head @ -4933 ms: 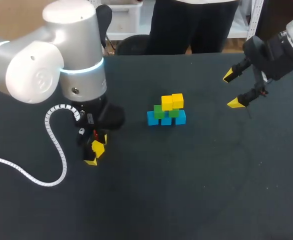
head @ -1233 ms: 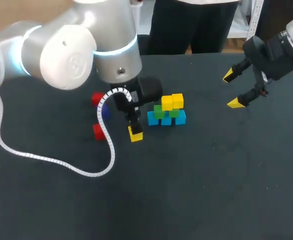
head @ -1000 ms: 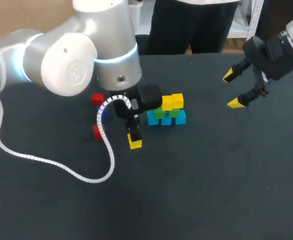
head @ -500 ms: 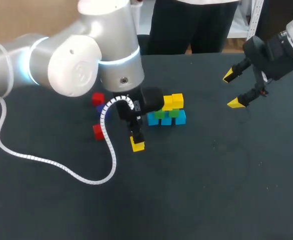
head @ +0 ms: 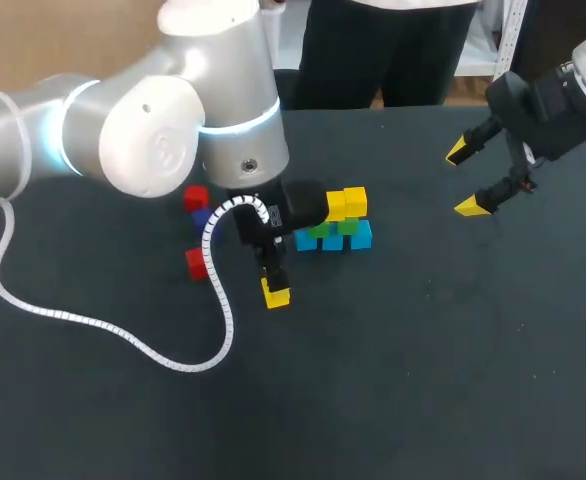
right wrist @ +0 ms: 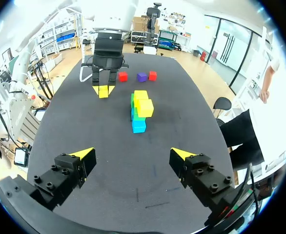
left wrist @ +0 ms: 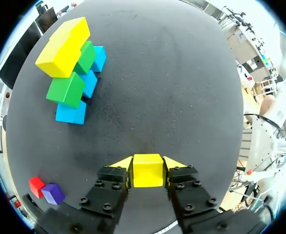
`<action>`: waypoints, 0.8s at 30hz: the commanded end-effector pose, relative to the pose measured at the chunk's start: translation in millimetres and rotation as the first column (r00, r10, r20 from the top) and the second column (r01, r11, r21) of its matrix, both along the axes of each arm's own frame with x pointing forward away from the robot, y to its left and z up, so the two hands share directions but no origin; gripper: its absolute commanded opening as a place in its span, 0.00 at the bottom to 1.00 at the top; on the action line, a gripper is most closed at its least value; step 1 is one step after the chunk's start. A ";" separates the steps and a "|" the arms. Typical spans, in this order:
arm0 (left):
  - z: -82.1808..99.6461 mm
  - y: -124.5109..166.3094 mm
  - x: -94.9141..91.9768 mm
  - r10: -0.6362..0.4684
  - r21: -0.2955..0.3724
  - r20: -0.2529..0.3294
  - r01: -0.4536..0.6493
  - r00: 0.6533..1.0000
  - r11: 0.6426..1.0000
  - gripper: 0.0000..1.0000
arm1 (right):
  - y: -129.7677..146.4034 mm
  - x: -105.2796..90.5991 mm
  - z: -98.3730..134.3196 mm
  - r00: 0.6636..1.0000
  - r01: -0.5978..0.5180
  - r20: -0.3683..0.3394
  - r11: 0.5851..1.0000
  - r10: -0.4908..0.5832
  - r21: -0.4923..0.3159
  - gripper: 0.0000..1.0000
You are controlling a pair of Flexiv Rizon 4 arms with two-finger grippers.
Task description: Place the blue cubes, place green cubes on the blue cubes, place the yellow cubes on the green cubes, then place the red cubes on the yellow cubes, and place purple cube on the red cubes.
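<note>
My left gripper [head: 274, 292] hangs just above the table, in front and to the left of the stack, shut on a yellow cube [left wrist: 148, 171] that fills the gap between its fingers. The stack [head: 333, 224] has three blue cubes [left wrist: 71, 112] at the bottom, two green cubes [left wrist: 67, 89] on them and two yellow cubes [left wrist: 64, 45] on top. Two red cubes [head: 195, 198] [head: 195, 262] and a purple cube [head: 203, 220] lie left of the stack, partly behind my arm's white cable. My right gripper [head: 464, 179] is open and empty, high at the far right.
The white coiled cable [head: 163, 345] of my left arm loops over the table's left half. The black tabletop [head: 423, 360] is bare to the right and in front of the stack.
My left gripper has moved right toward the stack and closed on the yellow cube. The right arm and the stack have not moved.
</note>
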State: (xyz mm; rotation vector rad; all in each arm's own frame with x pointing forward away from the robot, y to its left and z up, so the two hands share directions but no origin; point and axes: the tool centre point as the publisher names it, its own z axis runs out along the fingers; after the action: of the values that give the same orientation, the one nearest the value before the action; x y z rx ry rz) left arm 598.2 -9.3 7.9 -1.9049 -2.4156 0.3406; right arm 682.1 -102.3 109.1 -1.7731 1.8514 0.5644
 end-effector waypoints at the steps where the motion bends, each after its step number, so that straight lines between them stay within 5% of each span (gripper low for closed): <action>1: -2.3 -0.2 4.4 -0.004 -0.001 -0.009 0.004 1.000 1.000 0.13 | -0.4 -1.0 0.0 1.000 0.001 0.002 1.000 -0.001 0.002 1.00; 4: -2.9 0.2 4.6 0.000 -0.001 -0.012 0.000 1.000 1.000 0.44 | -0.4 -1.0 0.0 1.000 0.001 0.002 1.000 -0.001 0.002 1.00; 7: -3.2 0.2 4.7 0.002 -0.003 -0.011 -0.002 1.000 1.000 0.95 | -0.4 -1.0 0.0 1.000 0.001 0.002 1.000 -0.001 0.002 1.00; 8: -3.3 0.3 4.7 0.004 -0.005 -0.009 -0.004 1.000 1.000 1.00 | -0.4 -1.0 0.0 1.000 0.001 0.002 1.000 -0.001 0.002 1.00; 24: 2.8 7.5 8.1 -0.085 0.017 0.039 0.085 0.996 0.996 1.00 | -0.4 -1.0 0.0 1.000 0.001 0.002 1.000 -0.001 0.002 1.00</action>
State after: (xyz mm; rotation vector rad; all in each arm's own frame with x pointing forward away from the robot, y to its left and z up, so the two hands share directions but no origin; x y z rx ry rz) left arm 605.8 -1.8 7.3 -2.0094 -2.3537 0.2921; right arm 682.1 -102.3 109.1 -1.7732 1.8514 0.5644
